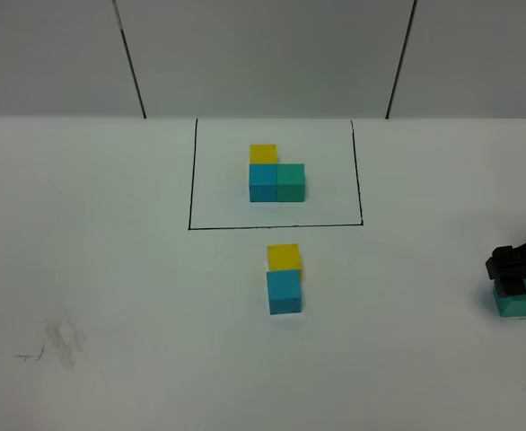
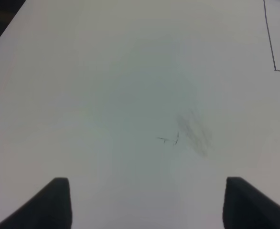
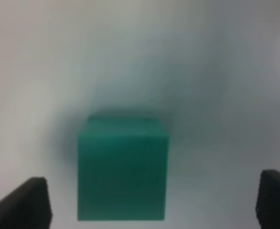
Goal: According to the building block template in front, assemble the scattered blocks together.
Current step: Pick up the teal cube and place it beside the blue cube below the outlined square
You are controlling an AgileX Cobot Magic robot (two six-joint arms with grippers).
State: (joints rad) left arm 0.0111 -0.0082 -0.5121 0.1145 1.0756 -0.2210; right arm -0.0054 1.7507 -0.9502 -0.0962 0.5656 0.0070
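Straddling the teal-green cube (image 3: 123, 167), the right gripper (image 3: 152, 202) holds its jaws wide apart with a gap on each side, gripping nothing. The cube looks light, rigid and matte, and is probably best pinched squarely on two opposite flat faces. It sits far right, well apart from the touching yellow cube (image 1: 284, 257) and cyan-blue cube (image 1: 284, 291) just before the building block template (image 1: 276, 175). The left gripper (image 2: 147, 205) hangs spread over bare table (image 2: 130, 71).
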